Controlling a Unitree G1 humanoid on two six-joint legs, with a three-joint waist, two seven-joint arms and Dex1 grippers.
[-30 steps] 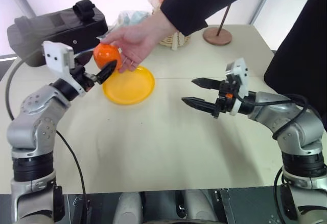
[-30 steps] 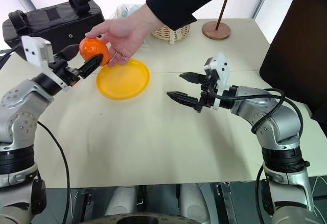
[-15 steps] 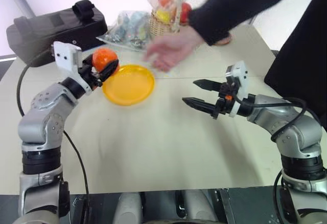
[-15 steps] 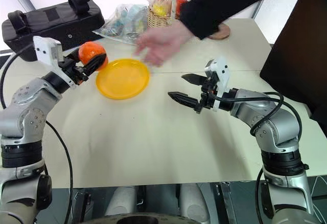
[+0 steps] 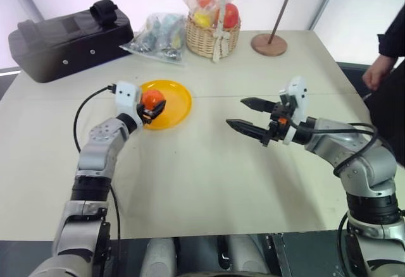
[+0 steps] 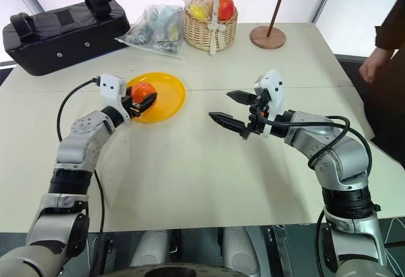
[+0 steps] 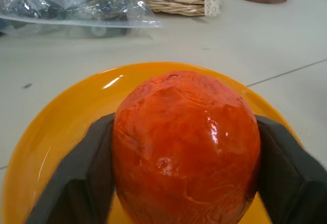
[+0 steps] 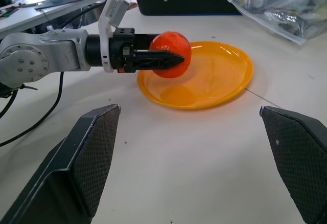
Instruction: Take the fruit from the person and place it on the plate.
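Note:
The round orange fruit (image 5: pixel 150 97) sits between the two black fingers (image 7: pixel 76 178) of my left gripper (image 5: pixel 156 105), which is opening around it. It is low over the left part of the yellow plate (image 5: pixel 176 105); whether it touches the plate I cannot tell. In the right wrist view the fruit (image 8: pixel 171 53) hangs by the plate's (image 8: pixel 225 75) left rim. My right gripper (image 5: pixel 236 112) hovers open and empty over the table, to the right of the plate. The person's hand (image 5: pixel 378 71) is at the far right edge, away from the table.
At the back of the table stand a wicker basket (image 5: pixel 212 35) of wrapped fruit, a clear plastic bag (image 5: pixel 155 31), a black bag (image 5: pixel 69 36) and a round wooden stand base (image 5: pixel 269 44). A black cable (image 5: pixel 85 103) loops beside my left arm.
The person's hand let go of the fruit and drew back to the right. My left gripper closed on the fruit and carried it down and forward to the plate. The right arm stayed still.

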